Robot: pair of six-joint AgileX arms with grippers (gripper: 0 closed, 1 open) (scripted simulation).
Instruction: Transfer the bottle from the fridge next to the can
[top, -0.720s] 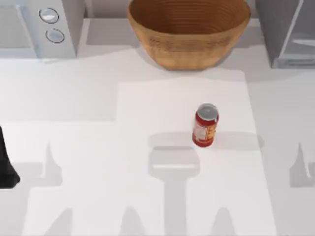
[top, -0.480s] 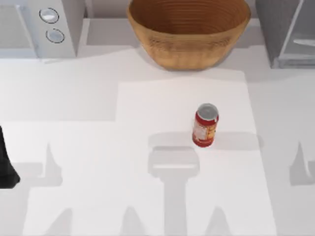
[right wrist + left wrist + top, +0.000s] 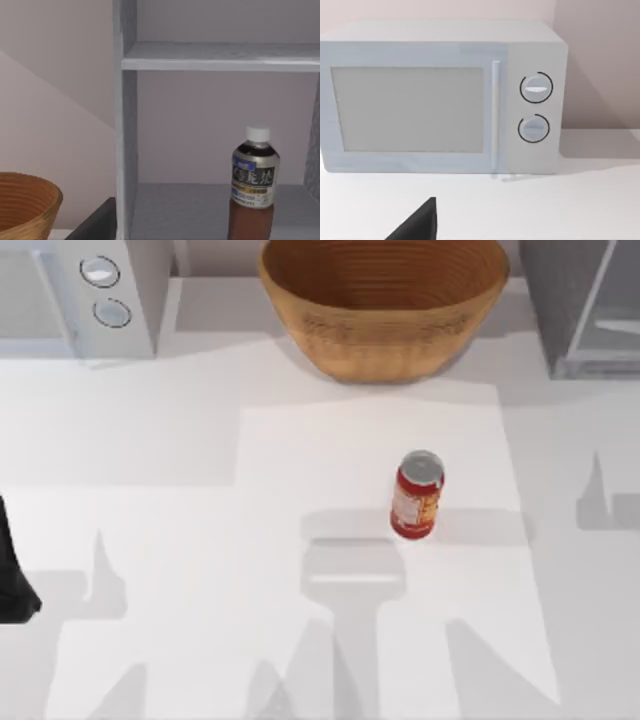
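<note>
The reddish-brown bottle [image 3: 252,192], with white cap and grey-blue label, stands upright on the lower shelf of the open grey fridge [image 3: 125,125]. In the right wrist view it is some way ahead of the camera, and a dark part of my right gripper [image 3: 97,224] shows at the lower edge. The fridge [image 3: 580,305] sits at the table's back right corner. The small red can [image 3: 417,495] stands upright on the white table [image 3: 200,540], right of centre. My left arm [image 3: 10,580] stays parked at the left edge.
A large woven basket [image 3: 385,300] stands at the back centre, just left of the fridge, and its rim [image 3: 25,200] also shows in the right wrist view. A white microwave [image 3: 80,290] with two round knobs [image 3: 535,107] occupies the back left corner.
The shadow at the table's right side has shifted toward the back, nearer the fridge. The can and the left arm have not moved.
</note>
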